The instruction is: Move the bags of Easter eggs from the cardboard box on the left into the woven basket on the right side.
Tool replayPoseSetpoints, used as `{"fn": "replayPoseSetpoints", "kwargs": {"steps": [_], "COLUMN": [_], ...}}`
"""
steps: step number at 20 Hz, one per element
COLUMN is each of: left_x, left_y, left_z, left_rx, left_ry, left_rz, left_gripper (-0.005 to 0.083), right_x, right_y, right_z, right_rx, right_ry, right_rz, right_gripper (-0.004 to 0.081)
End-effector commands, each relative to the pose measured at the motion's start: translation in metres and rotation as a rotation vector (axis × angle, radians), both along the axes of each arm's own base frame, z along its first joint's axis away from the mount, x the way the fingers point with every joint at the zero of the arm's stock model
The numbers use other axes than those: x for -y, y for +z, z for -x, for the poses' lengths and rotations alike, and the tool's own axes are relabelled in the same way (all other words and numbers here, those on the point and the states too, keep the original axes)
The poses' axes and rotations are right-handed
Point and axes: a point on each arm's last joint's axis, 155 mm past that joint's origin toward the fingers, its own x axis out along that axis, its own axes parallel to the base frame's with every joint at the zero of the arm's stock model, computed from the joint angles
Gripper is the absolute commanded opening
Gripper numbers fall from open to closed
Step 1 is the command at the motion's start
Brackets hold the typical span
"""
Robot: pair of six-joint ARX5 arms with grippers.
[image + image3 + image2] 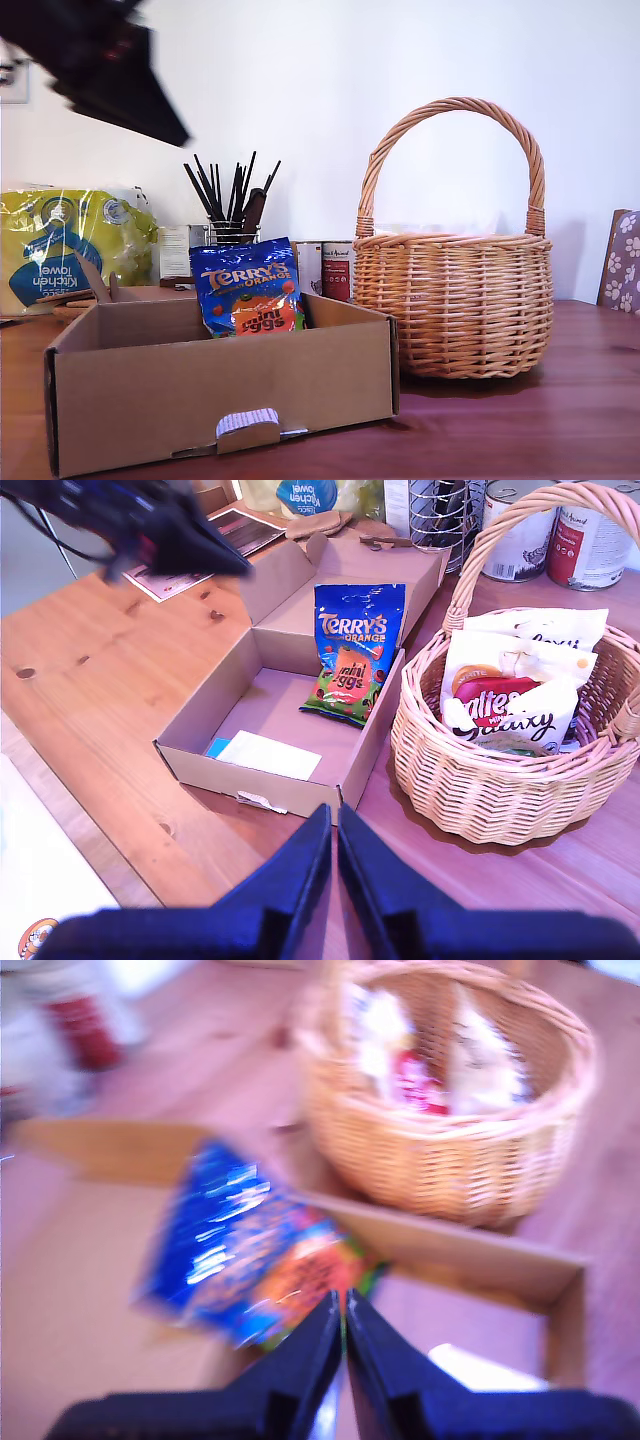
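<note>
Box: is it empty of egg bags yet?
No, the blue Terry's bag stands inside the box, propped against its wall beside the basket.

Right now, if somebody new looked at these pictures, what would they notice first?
The tall woven basket with its arched handle stands out at the exterior view's right. Next comes the shiny blue Terry's bag standing in the cardboard box at that view's left. The second wrist view shows white sweet bags already in the basket.
</note>
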Motion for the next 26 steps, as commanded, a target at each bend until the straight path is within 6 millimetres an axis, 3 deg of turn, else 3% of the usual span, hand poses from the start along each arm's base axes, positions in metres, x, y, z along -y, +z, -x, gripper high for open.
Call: {"fn": "replayPoseSetpoints", "kwargs": {"steps": [1,3,4,6,7,17,24,26], "left_x": [-0.01,-0.011,-0.007,-0.008,-0.005,0.017,0.032,0.032], "left_y": [-0.007,0.003,0.007,0.007,0.004,-0.02,-0.063,-0.08], "left_z": [-0.001,-0.009,-0.014,-0.031,-0.036,-0.098,-0.128,-0.125], "left_rx": [-0.008,0.033,0.058,0.068,0.076,0.081,-0.085,-0.131], "left_ry": [0.003,0.001,-0.008,0.039,0.025,-0.044,-0.128,-0.149], "left_rz": [-0.008,0.022,0.039,0.058,0.043,-0.017,-0.051,-0.074], "left_gripper": [-0.0024,-0.0001,0.0145,0.0654,0.0772,0.0792,0.079,0.079], "right_x": [-0.001,-0.002,-0.002,-0.002,-0.002,-0.001,-0.001,-0.001], "right_y": [-0.001,-0.001,-0.001,-0.001,-0.001,-0.001,-0.002,-0.002], "right_z": [0.0,0.001,0.001,0.001,0.001,0.0,-0.001,-0.001], "right_rx": [-0.004,-0.005,-0.005,-0.005,-0.005,-0.006,-0.006,-0.006], "right_ry": [0.005,0.009,0.009,0.008,0.008,0.001,-0.002,-0.002], "right_rz": [-0.006,-0.01,-0.01,-0.01,-0.01,-0.007,-0.005,-0.005], "right_gripper": [-0.0012,-0.0012,-0.0012,-0.0012,-0.0012,-0.0012,-0.0012,-0.0012]}}
